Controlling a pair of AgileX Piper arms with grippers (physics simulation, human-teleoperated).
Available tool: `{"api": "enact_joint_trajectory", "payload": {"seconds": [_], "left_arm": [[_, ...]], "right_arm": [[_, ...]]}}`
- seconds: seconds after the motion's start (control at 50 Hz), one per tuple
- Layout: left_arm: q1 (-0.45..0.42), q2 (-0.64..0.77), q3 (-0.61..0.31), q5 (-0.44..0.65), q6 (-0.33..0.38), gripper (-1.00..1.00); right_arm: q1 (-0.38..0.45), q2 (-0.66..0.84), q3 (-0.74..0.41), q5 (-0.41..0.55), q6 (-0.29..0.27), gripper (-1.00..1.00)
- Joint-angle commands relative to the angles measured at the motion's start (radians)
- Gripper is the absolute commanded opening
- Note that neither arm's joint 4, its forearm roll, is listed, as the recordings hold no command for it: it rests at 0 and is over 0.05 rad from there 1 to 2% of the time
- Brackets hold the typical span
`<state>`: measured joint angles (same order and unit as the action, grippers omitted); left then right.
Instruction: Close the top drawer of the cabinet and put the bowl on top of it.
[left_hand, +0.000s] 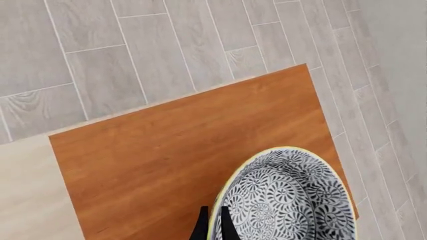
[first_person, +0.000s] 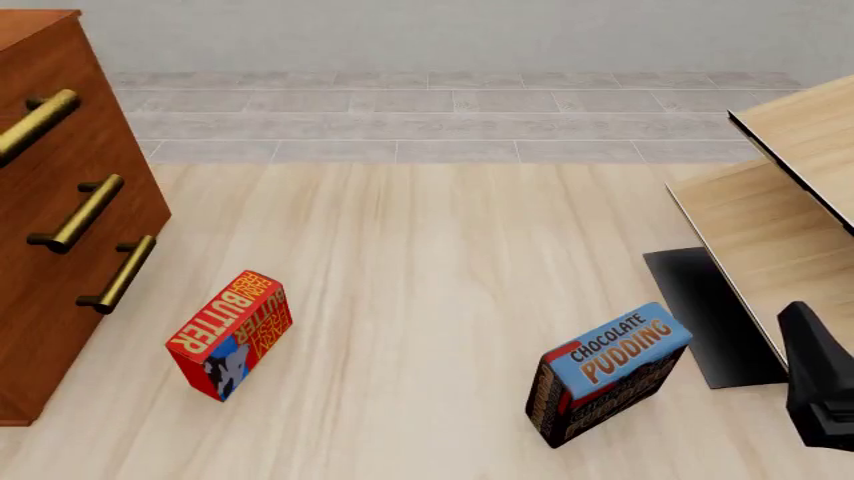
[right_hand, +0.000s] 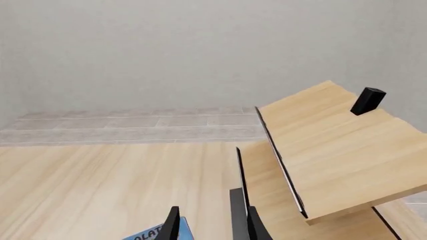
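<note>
Left wrist view: the bowl (left_hand: 287, 197), white with dark blue-grey flowers and a pale yellow rim, fills the lower right of the frame above the reddish-brown top of the cabinet (left_hand: 173, 150). The left gripper (left_hand: 213, 226) is clamped on the bowl's rim at the lower centre, one dark finger outside the rim and one inside. Grey floor tiles (left_hand: 133, 50) occupy the upper part of the frame.

Front view: the cabinet (first_person: 60, 240) stands at the left edge; the top drawer (first_person: 47, 95) appears flush with the two drawer fronts below it, its brass handle (first_person: 34, 125) projecting. On the pale wood floor (first_person: 427, 280), a red butter box (first_person: 230, 334) stands at lower left, near the cabinet, and a chocolate pudding box (first_person: 607, 372) at lower right, well apart from it. Pale wood furniture (first_person: 781, 200) fills the right edge.

Right wrist view: the right gripper (right_hand: 212, 225), at the lower centre, has its fingers apart and holds nothing; the pudding box's blue corner (right_hand: 157, 233) shows just beside one finger.
</note>
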<state>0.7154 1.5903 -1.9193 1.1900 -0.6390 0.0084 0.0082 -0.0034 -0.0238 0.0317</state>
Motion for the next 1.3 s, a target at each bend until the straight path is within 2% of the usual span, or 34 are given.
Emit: {"api": "enact_joint_trajectory", "payload": {"seconds": [0.02,0.28,0.36,0.42,0.44,0.48,0.5,0.54,0.58,0.6,0.76,0.84,1.0,1.16,1.3], "left_arm": [[0.019,0.000,0.028,-0.007,0.008,-1.00],[0.019,-0.004,0.038,-0.008,0.006,-1.00],[0.042,-0.009,0.027,-0.009,0.016,-1.00],[0.063,-0.024,0.045,-0.019,-0.004,-1.00],[0.058,-0.027,0.039,-0.022,-0.008,1.00],[0.040,-0.035,0.045,-0.036,-0.017,1.00],[0.067,-0.038,0.052,-0.035,-0.014,1.00],[0.035,-0.041,0.060,-0.046,-0.023,1.00],[0.062,-0.030,0.040,-0.032,-0.016,1.00],[0.042,-0.027,0.032,-0.033,-0.019,1.00],[0.068,-0.029,0.033,-0.034,-0.015,1.00],[0.063,0.009,-0.035,-0.022,-0.011,1.00],[0.066,0.023,-0.082,-0.012,-0.020,1.00],[0.036,-0.041,-0.043,-0.005,-0.036,1.00],[0.035,-0.068,-0.046,0.013,-0.038,1.00]], "right_arm": [[-0.002,-0.002,0.002,-0.001,0.000,1.00],[-0.004,-0.001,0.000,-0.001,0.003,1.00],[-0.003,-0.001,0.000,-0.003,0.003,1.00],[-0.003,0.000,0.001,-0.003,0.003,1.00],[-0.003,-0.001,0.001,-0.003,0.003,1.00],[-0.003,-0.001,0.002,-0.003,0.004,1.00],[-0.003,-0.001,0.001,-0.004,0.004,1.00],[-0.003,0.000,0.001,-0.004,0.003,1.00],[-0.002,0.000,0.001,-0.004,0.003,1.00],[-0.002,-0.001,0.001,-0.003,0.003,1.00],[-0.002,-0.001,0.001,-0.003,0.003,1.00],[-0.001,-0.001,0.001,-0.003,0.003,1.00],[-0.002,-0.001,0.001,-0.003,0.003,1.00],[0.001,-0.004,0.001,-0.002,-0.002,1.00],[0.002,-0.005,0.001,-0.001,-0.005,1.00]]}}
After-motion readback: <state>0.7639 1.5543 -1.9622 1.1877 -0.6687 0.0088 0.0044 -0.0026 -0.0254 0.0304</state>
